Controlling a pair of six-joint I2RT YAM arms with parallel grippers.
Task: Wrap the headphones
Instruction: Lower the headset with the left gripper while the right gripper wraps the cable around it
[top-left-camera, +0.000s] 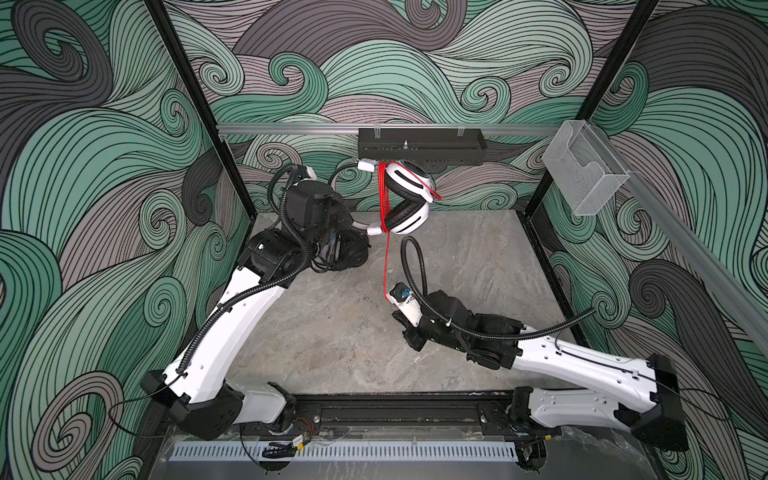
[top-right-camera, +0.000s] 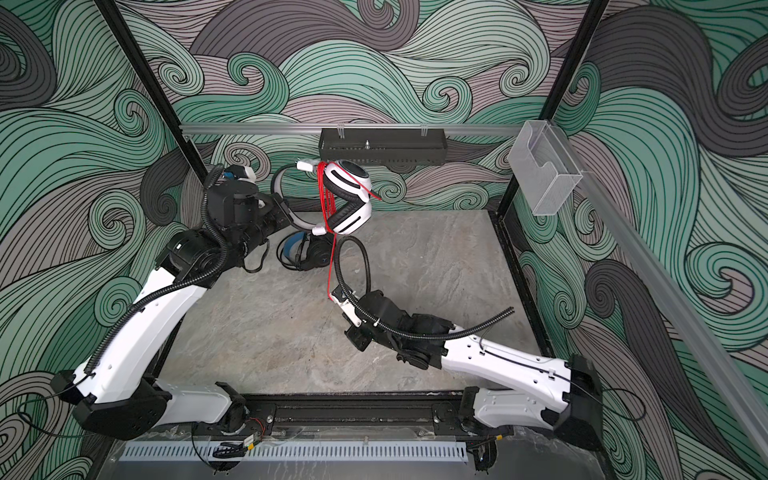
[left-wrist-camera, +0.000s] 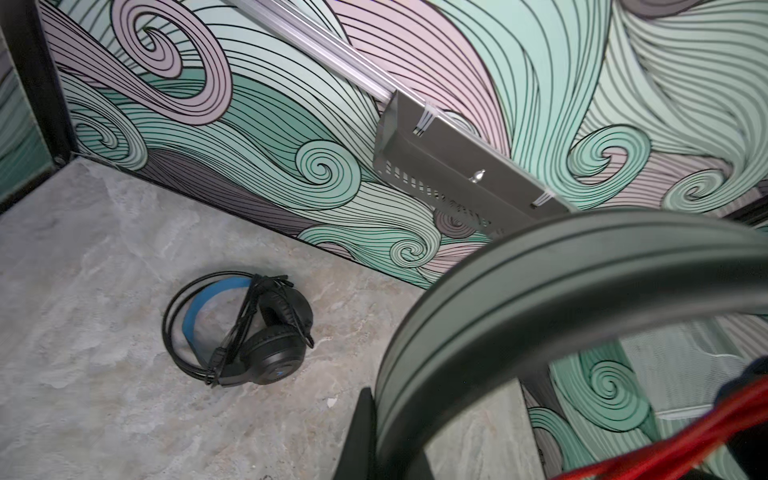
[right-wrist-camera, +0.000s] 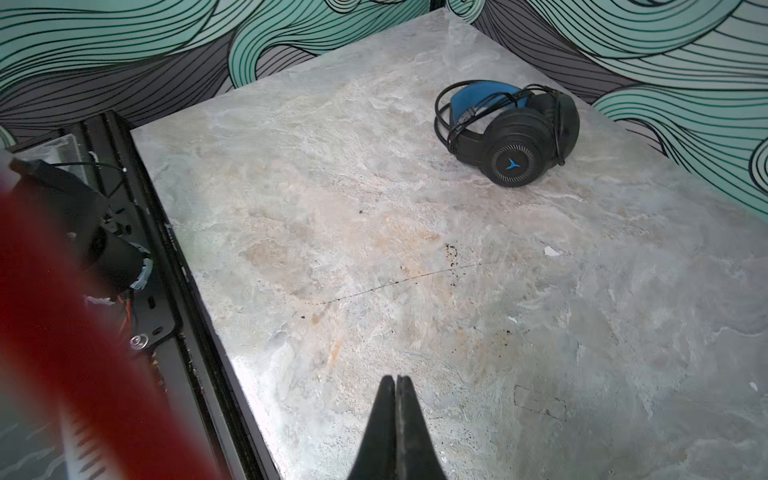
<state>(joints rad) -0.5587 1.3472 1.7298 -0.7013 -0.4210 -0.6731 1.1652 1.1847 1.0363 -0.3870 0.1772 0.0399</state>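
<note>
The white headphones (top-left-camera: 409, 199) (top-right-camera: 349, 199) with black cushions hang in the air below the back rail. Their red cable (top-left-camera: 383, 195) (top-right-camera: 324, 195) is looped several times across the headband ends. My left gripper (top-left-camera: 351, 218) (top-right-camera: 286, 212) (left-wrist-camera: 386, 415) is shut on the grey headband (left-wrist-camera: 540, 270). One red strand (top-left-camera: 387, 266) runs down to my right wrist and shows as a red blur (right-wrist-camera: 62, 311) close to that camera. My right gripper (top-left-camera: 409, 338) (top-right-camera: 357, 338) (right-wrist-camera: 397, 379) is shut low over the table with nothing seen between its tips. The black headphones (top-right-camera: 301, 251) (left-wrist-camera: 249, 328) (right-wrist-camera: 511, 133), cable wound across the blue-lined band, lie on the table.
A black slotted tray (top-left-camera: 419, 145) hangs on the aluminium rail at the back, just above the white headset. A light wire-mesh holder (top-left-camera: 586, 174) is fixed on the right rail. The grey marble table (top-left-camera: 332, 332) is walled on three sides.
</note>
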